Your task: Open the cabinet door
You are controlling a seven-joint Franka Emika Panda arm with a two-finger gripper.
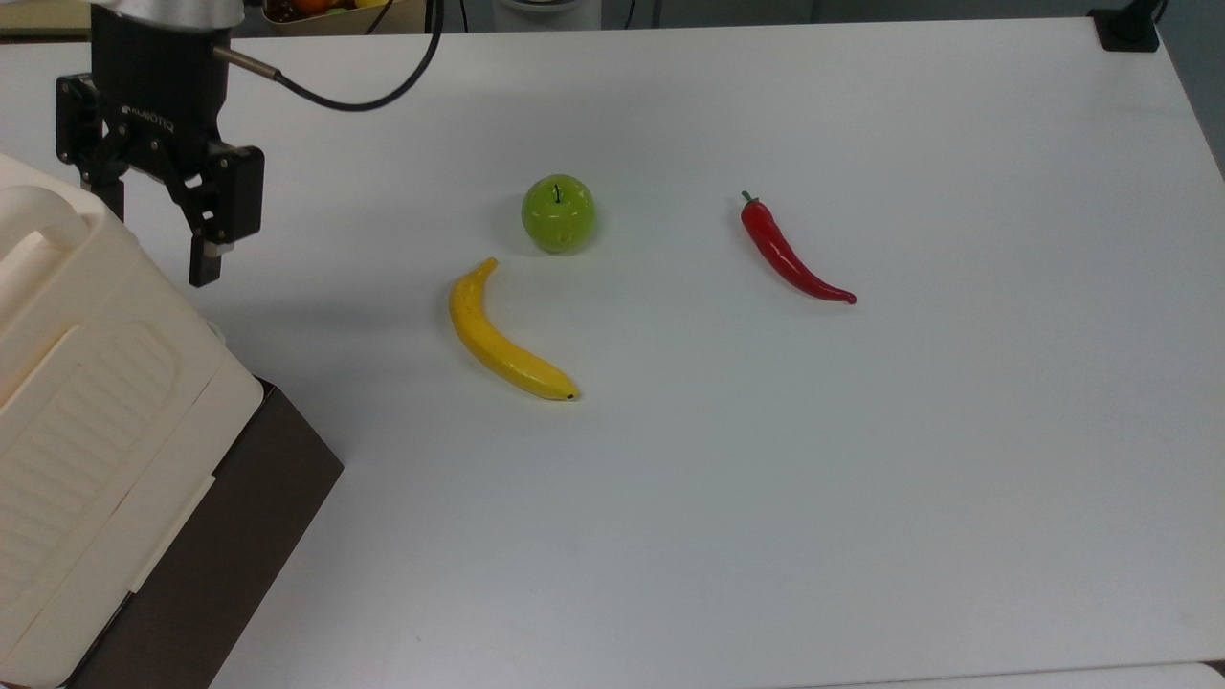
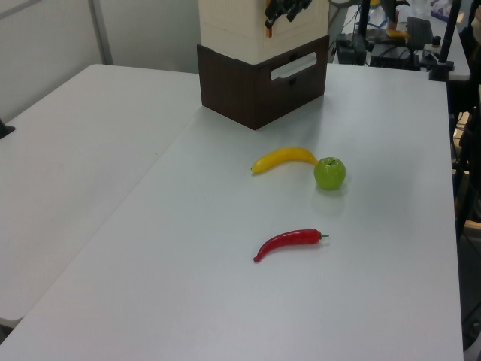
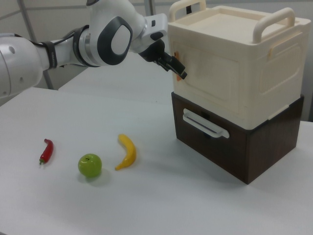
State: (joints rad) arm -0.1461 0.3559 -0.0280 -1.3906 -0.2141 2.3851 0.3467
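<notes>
From my station, the top view: cabinet (image 1: pixel 86 402) on a base box (image 1: pixel 239 536) at the table's (image 1: pixel 861 478) left edge; apple (image 1: pixel 558 212) behind the banana (image 1: pixel 502 337); chilli (image 1: pixel 790 254) well apart, rightward.

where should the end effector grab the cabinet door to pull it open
Probably the orange tab on the cabinet door, at its edge on the right view's left. The panel looks flat and flush, so that tab seems the one graspable part. Come in from the table side facing the door, where the open end effector is.
</notes>
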